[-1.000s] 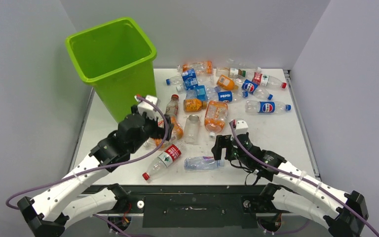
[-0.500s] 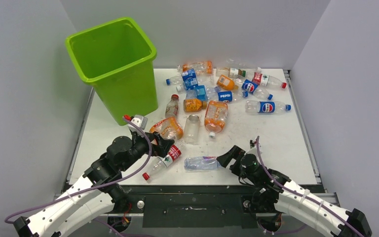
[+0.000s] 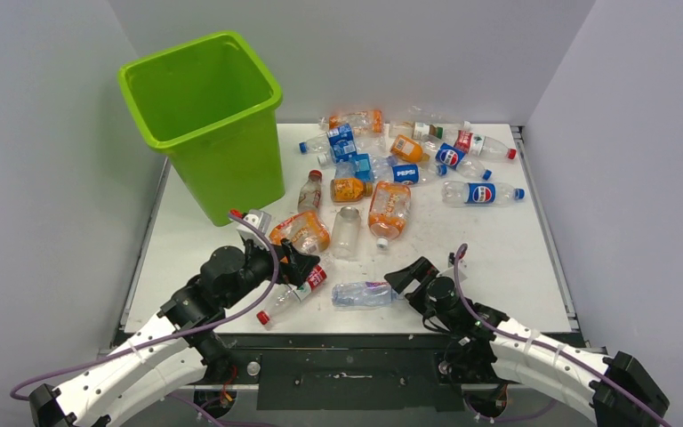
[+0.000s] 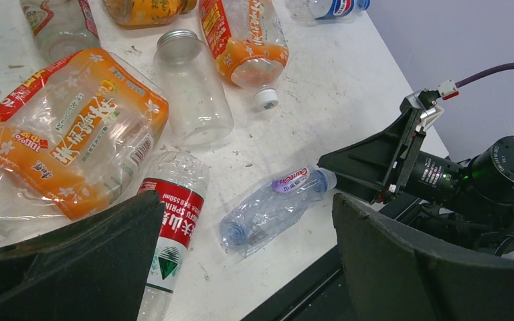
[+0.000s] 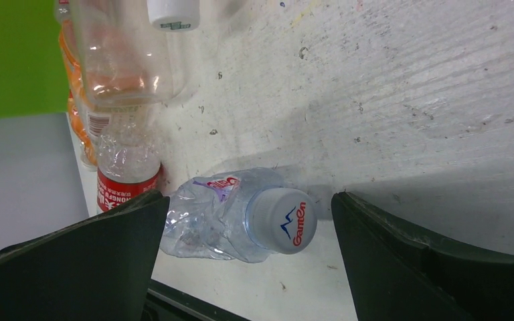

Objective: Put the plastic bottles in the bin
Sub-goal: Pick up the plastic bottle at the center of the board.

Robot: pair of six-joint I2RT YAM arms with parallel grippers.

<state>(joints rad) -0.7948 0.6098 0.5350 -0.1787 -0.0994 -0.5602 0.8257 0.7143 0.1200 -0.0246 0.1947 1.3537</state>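
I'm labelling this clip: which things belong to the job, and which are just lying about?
Job:
bottles, scattered over the table
bin, upright, far left

Not the job:
table
purple cables
No other loose thing shows.

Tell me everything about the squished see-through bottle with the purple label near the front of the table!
The bottle is small, clear thin plastic, crumpled and empty-looking, with a purple-and-white label near its neck and a pale cap printed "Ganten". It lies on its side on the white table, cap toward the right tool, whose open fingers stand either side of the cap.
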